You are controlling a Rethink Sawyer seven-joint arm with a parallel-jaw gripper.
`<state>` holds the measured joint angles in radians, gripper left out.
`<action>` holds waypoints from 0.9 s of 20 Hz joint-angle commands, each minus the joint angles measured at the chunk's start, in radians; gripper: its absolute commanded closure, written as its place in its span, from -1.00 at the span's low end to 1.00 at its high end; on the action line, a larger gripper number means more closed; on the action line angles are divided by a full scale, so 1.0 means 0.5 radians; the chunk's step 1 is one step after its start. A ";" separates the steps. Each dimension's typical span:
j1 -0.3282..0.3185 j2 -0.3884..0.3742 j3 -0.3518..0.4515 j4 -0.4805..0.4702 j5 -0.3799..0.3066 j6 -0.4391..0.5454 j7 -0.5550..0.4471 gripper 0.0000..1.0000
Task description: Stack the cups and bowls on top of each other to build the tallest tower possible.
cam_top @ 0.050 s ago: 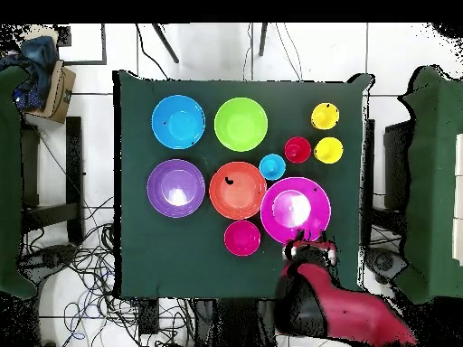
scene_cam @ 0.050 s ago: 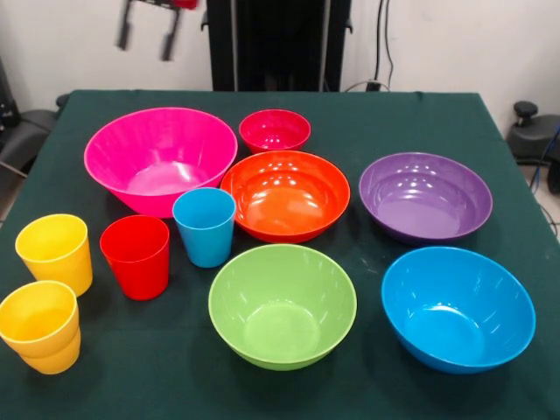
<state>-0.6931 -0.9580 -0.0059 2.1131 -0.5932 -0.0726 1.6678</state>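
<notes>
Light, stiff, slick cups [scene_cam @ 0.050 s ago: 138, 255] and bowls [scene_cam @ 0.050 s ago: 283, 304] sit unstacked; best pinched at a rim. The fingers [scene_cam @ 0.050 s ago: 145, 36] hang apart, holding nothing.

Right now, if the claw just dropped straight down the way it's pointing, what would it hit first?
Most likely the large hot pink bowl. From overhead, the claw hangs over that bowl's rim on the robot's side, with fingers apart. Height is hard to judge, so it could clip the rim or land just outside it on the tablecloth.
</notes>
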 commanded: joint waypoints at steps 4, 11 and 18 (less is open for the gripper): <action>-0.730 -0.116 1.027 -0.237 0.046 0.689 -0.487 -1.00; -0.738 0.126 1.038 -0.452 -0.256 0.707 -0.489 -1.00; -0.665 0.288 1.040 -0.643 -0.318 1.103 -0.596 -1.00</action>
<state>-1.0831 -0.9255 0.4119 1.8933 -0.6662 0.2006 1.6678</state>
